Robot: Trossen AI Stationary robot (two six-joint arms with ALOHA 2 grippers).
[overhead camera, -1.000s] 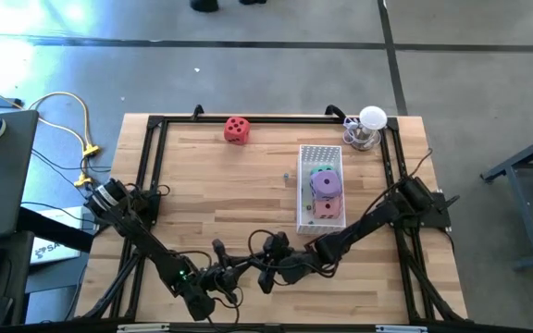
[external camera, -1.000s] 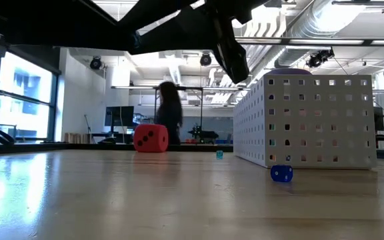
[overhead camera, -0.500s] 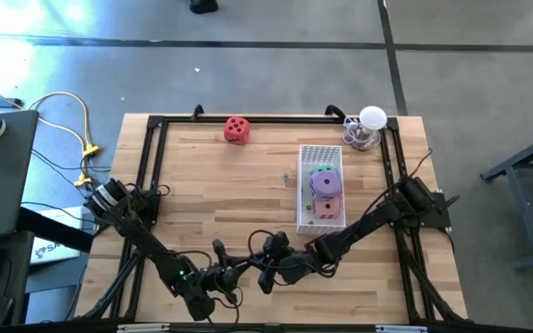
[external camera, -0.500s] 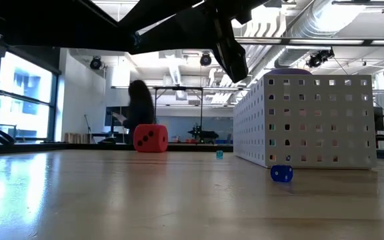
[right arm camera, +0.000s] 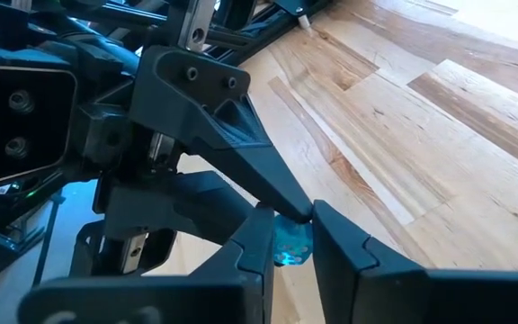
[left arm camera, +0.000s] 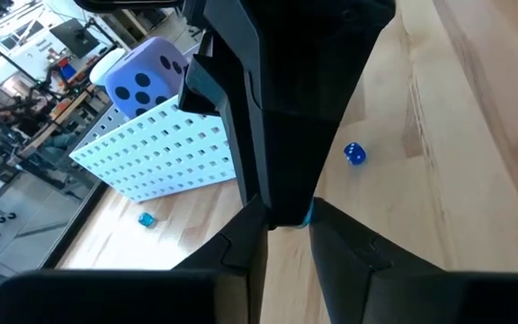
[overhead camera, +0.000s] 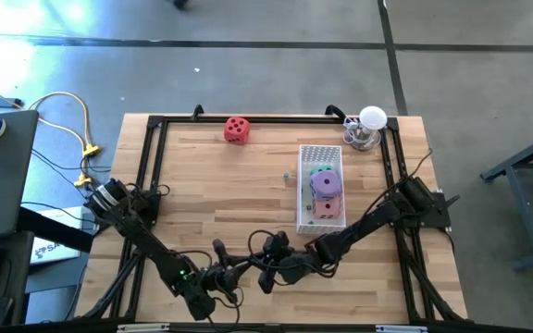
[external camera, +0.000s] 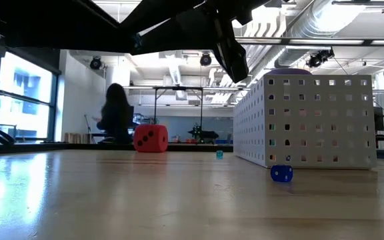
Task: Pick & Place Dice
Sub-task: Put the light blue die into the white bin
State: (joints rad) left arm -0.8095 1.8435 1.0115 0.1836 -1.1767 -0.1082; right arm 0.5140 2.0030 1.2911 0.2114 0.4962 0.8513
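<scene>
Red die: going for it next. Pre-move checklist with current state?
1. Red die free, alone at the table's far edge: ok.
2. Purple die, pink die and green die already in the white bin: ok.
3. Right gripper empty: not ok, it is shut on a small cyan bead.
4. Left gripper empty: cannot tell; it is tip to tip with the right gripper at the table's near edge.
5. Arms clear of each other: not ok, they meet at that bead.
6. Loose blue bead away from the red die, beside the bin: ok.
</scene>
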